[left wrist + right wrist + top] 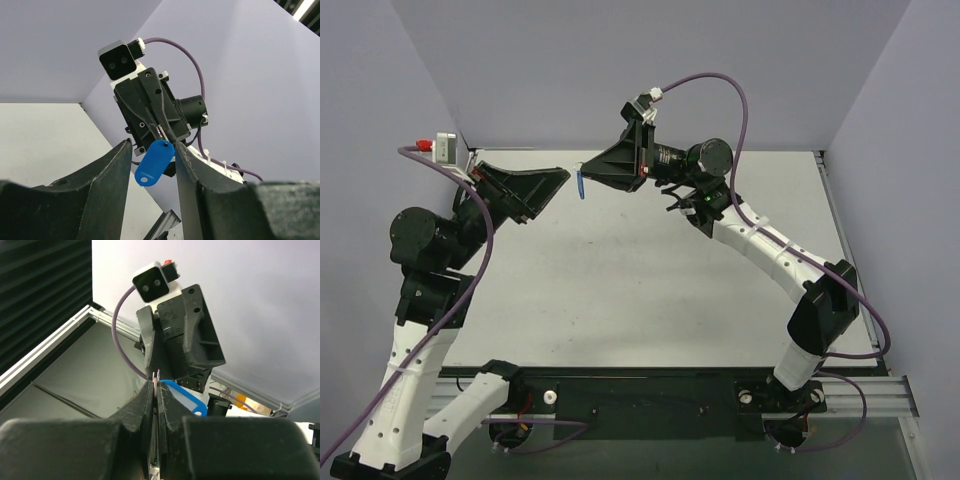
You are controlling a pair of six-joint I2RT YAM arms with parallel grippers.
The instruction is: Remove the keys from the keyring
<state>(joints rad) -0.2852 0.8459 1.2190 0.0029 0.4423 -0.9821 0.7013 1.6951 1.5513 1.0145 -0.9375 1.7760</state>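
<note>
My right gripper (588, 168) is held above the table's far side and is shut on a thin flat silver piece (156, 376), apparently the key, which sticks out of its tips. The ring itself is too small to make out. The keyring's blue tag (582, 185) hangs from the right gripper's tips and also shows in the right wrist view (187, 397). My left gripper (561, 180) is open and faces the right gripper. In the left wrist view the blue tag (154, 162) sits in line with the gap between my left fingers (115, 165), just beyond their tips and touching neither.
The pale table (650, 270) lies below both grippers. Lavender walls (620, 60) close the back and sides. A metal rail (880, 385) runs along the near edge by the arm bases.
</note>
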